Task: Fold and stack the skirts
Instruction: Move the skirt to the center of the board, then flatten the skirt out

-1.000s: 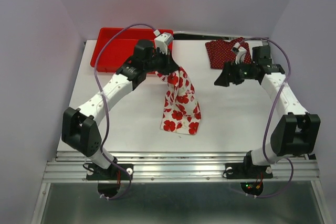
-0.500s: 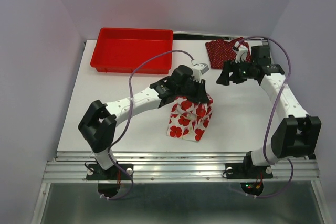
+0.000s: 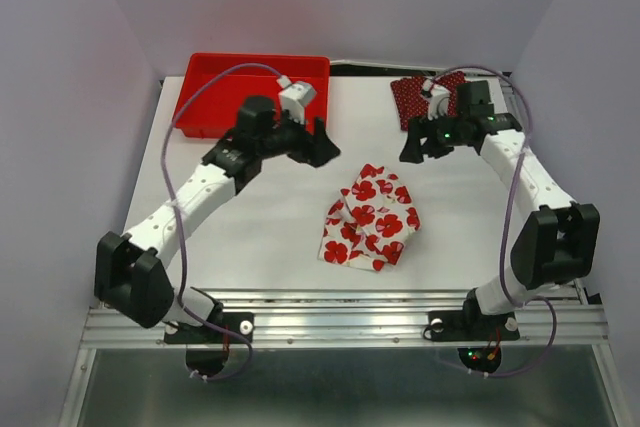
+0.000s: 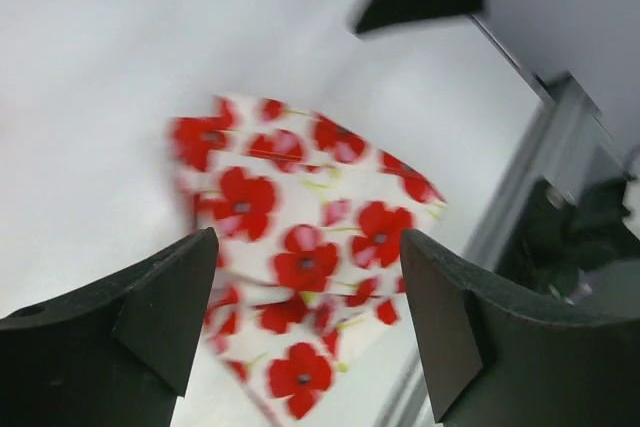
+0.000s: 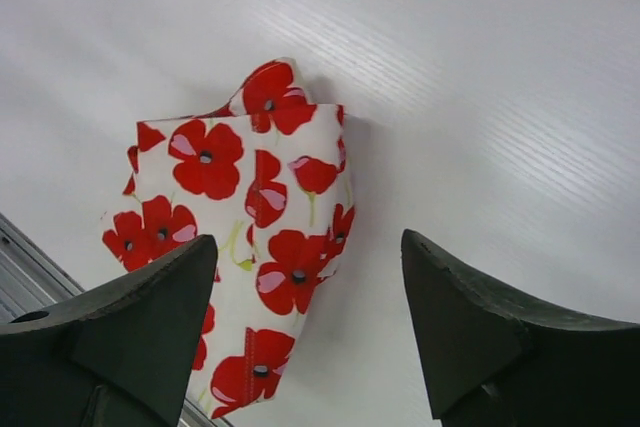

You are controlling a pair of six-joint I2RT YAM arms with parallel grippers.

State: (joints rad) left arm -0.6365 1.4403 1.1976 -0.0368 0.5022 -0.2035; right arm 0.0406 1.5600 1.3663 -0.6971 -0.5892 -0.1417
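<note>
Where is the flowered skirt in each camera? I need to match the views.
Top external: the flowered skirt lies loosely folded on the table, just right of centre.
Left wrist: it is mid-frame, blurred.
Right wrist: it is left of centre.
Shared landmark: the metal rail by the skirt's near edge.

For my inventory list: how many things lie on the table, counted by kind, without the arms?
Skirts: 2 (flowered skirt, dotted skirt)
Tray: 1
Total: 3
</note>
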